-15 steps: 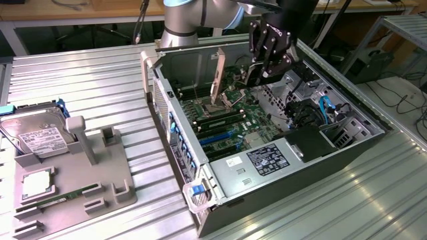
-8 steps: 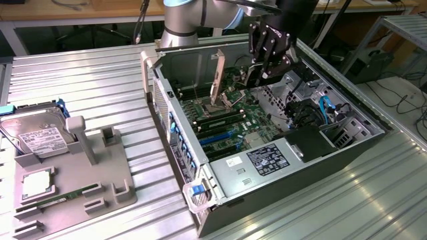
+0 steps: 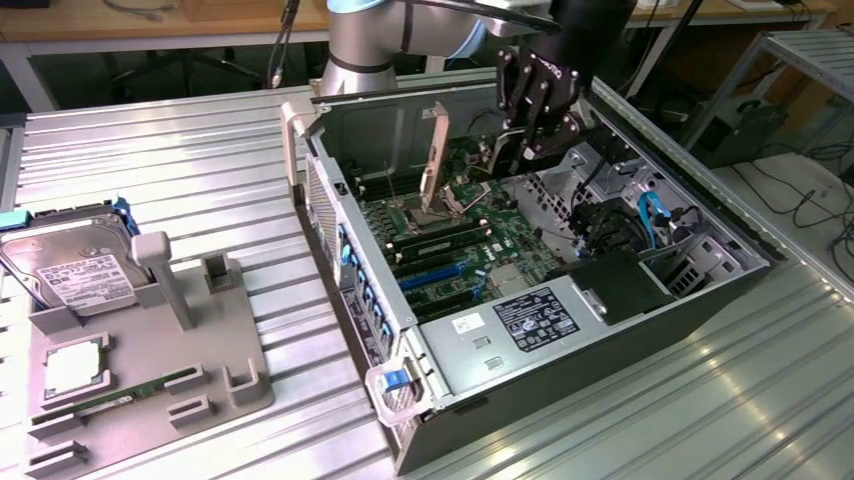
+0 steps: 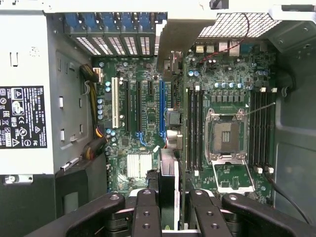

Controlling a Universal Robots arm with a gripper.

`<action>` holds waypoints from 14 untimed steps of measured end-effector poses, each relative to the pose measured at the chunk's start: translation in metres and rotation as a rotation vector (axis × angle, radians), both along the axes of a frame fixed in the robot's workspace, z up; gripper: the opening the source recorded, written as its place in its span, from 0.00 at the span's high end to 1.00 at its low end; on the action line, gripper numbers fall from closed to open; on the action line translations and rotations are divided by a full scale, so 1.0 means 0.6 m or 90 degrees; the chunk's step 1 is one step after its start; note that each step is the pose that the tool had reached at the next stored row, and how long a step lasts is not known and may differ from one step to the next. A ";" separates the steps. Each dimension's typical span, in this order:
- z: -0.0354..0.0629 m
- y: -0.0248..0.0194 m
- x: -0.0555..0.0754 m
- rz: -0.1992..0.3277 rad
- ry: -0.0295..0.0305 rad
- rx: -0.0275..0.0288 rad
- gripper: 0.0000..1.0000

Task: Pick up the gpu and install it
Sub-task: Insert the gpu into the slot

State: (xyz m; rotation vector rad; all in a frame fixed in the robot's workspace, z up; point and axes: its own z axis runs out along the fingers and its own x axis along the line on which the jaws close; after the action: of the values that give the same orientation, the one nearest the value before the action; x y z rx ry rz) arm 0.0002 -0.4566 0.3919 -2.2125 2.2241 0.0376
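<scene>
A: Where is the gpu [image 4: 169, 128] relative to the open computer case [image 3: 694, 300]?

B: Inside it; the card stands on edge over the motherboard [image 3: 461, 235], its pale bracket strip toward the case's rear wall; in the wrist view it runs along the blue slot [image 4: 161, 111], though whether it is seated I cannot tell.

A: And the gripper [image 3: 534, 150]?

B: Above the case's interior; its dark fingers [image 4: 146, 217] sit partly closed on either side of the card's near end, gripping it.

A: What lies outside the case?

B: To the exterior view's left of it, a grey holder [image 3: 147, 340] carries a silver hard drive [image 3: 70, 268] and a green memory stick [image 3: 118, 400].
</scene>
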 end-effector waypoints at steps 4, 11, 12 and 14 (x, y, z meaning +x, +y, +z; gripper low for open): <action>-0.003 0.0000 0.000 0.000 0.0000 0.0000 0.72; -0.007 0.0000 0.000 0.000 0.0000 0.0000 0.72; -0.007 0.0000 0.000 0.000 0.0000 0.0000 0.72; -0.008 0.0000 0.000 0.000 0.0000 0.0000 0.72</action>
State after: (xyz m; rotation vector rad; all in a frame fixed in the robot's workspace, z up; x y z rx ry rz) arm 0.0002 -0.4566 0.3869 -2.2125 2.2241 0.0376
